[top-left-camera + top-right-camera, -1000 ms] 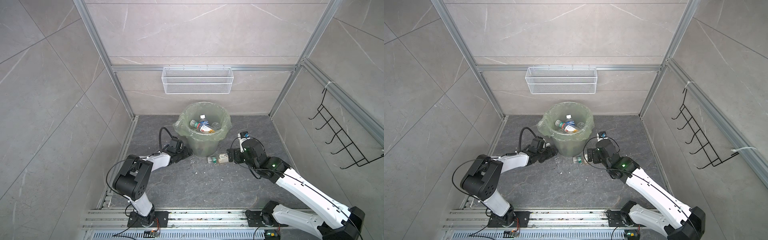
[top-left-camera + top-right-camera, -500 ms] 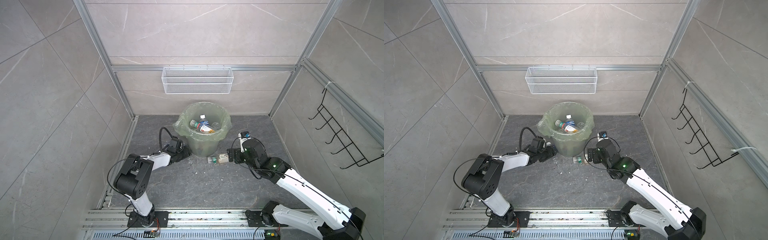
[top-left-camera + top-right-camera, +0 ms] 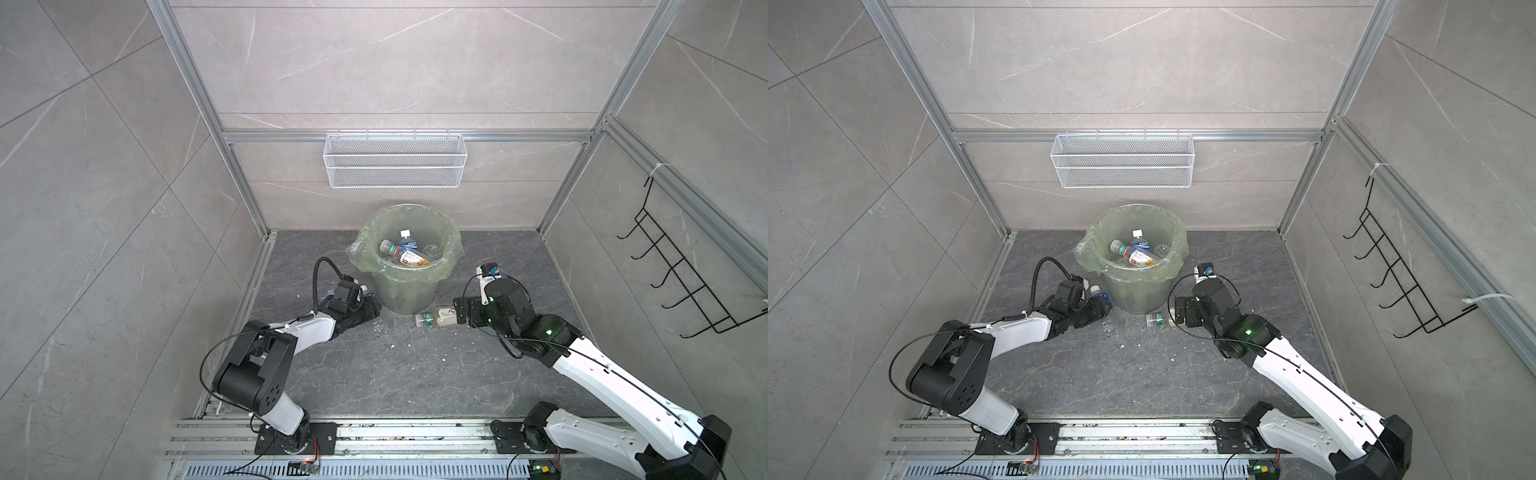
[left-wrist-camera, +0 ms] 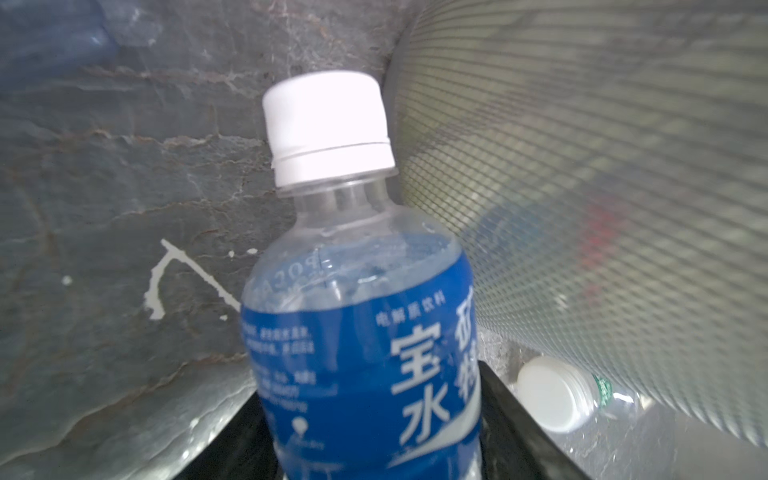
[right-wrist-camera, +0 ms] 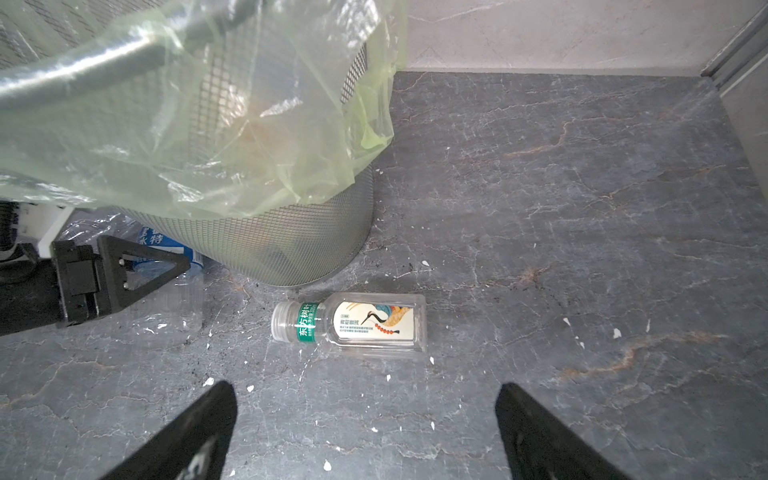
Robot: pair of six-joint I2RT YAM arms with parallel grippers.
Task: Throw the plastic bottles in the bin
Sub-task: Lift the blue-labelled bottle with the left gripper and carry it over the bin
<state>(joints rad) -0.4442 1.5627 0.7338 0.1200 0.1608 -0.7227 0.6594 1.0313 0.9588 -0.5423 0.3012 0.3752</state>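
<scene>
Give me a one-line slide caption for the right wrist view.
Open right gripper faces a clear bottle lying on the floor beside the bin.

The bin (image 3: 405, 291) stands on the floor (image 3: 374, 374) near the back wall (image 3: 395, 83), below the wire basket (image 3: 395, 166) hung there. Several bottles (image 3: 409, 257) lie inside it. Left of its base, the left bottle (image 4: 361, 332) sits between the left end effector's (image 3: 370, 306) jaws. The right bottle (image 5: 353, 322) lies just before the base, between it and the right end effector (image 5: 365, 388).

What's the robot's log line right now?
left fingers: gripping blue-labelled clear plastic bottle | right fingers: open beside beige-labelled clear bottle | round pale-green bin: bottles inside
</scene>
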